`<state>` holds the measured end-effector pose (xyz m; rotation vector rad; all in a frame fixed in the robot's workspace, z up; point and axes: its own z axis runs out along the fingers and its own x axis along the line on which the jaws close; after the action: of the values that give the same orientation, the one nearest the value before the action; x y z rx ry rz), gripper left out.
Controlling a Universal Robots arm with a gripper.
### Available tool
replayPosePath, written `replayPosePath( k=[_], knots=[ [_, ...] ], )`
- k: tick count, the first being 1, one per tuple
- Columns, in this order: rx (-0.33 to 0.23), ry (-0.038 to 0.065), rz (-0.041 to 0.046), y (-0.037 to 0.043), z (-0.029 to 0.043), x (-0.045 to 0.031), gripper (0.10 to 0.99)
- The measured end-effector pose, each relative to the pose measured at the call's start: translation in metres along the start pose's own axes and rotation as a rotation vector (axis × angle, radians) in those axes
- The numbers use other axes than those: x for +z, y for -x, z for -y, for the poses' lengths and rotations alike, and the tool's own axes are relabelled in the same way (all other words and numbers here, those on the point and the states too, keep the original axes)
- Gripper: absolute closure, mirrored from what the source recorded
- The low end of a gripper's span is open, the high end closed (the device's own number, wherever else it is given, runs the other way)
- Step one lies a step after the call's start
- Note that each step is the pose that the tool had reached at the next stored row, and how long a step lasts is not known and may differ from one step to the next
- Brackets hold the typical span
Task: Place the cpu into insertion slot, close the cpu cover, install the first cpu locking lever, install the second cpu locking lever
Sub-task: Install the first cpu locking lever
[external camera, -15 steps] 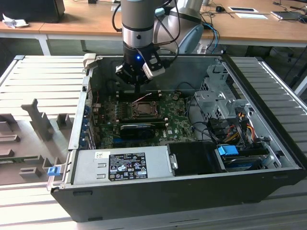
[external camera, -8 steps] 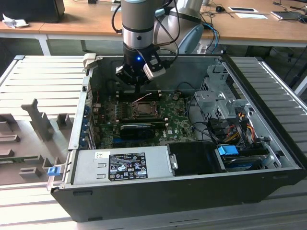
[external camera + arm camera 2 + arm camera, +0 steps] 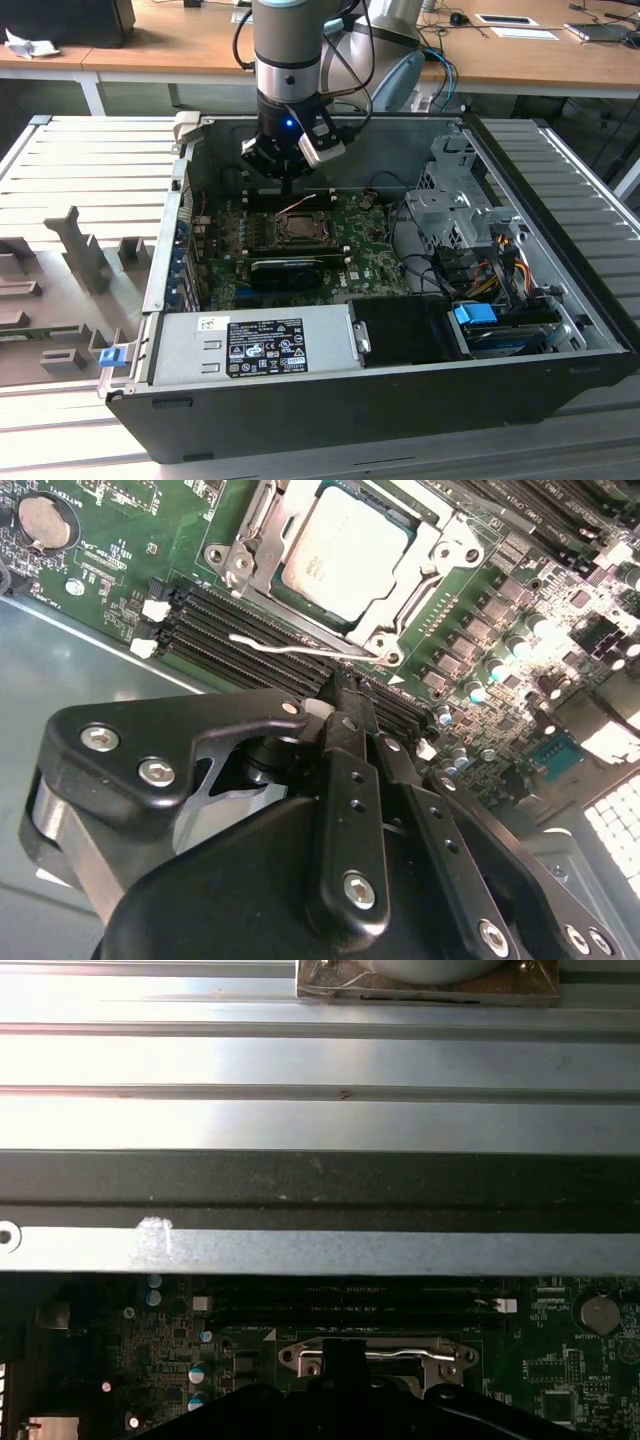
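Gripper (image 3: pixel 345 705) hung clenched, nothing between its fingers, just beside the insertion slot (image 3: pixel 350 565). The cpu (image 3: pixel 345 550) sat in the slot, the cpu cover (image 3: pixel 262 545) down around it. A thin locking lever (image 3: pixel 290 650) stuck out, seemingly unlatched. Good practice looked like a steady push low on that lever, keeping clear of the memory slots (image 3: pixel 250 630).

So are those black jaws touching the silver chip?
Apart. In the second wrist view, the gripper sits over the memory slots, with board visible between it and the cpu.
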<state>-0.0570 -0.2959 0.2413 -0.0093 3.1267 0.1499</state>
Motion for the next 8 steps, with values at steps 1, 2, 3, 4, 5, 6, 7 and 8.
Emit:
replayPosePath(
  k=[1, 2, 3, 4, 5, 6, 7, 8],
  knots=[
    [-0.003, 0.000, -0.0001, 0.0003, 0.0001, 0.0008, 0.980],
    [-0.020, 0.000, 0.0001, 0.0010, 0.0002, 0.0021, 0.980],
    [-0.032, 0.000, 0.0000, 0.0018, 0.0003, 0.0030, 0.980],
    [-0.037, 0.001, -0.0002, 0.0030, 0.0004, 0.0038, 0.980],
    [-0.039, 0.001, -0.0005, 0.0045, 0.0004, 0.0046, 0.980],
    [-0.041, 0.001, -0.0008, 0.0083, 0.0003, 0.0055, 0.980],
    [-0.041, 0.001, -0.0007, 0.0111, 0.0002, 0.0062, 0.980],
    [-0.042, 0.001, -0.0008, 0.0127, 0.0000, 0.0066, 0.980]
  ],
)
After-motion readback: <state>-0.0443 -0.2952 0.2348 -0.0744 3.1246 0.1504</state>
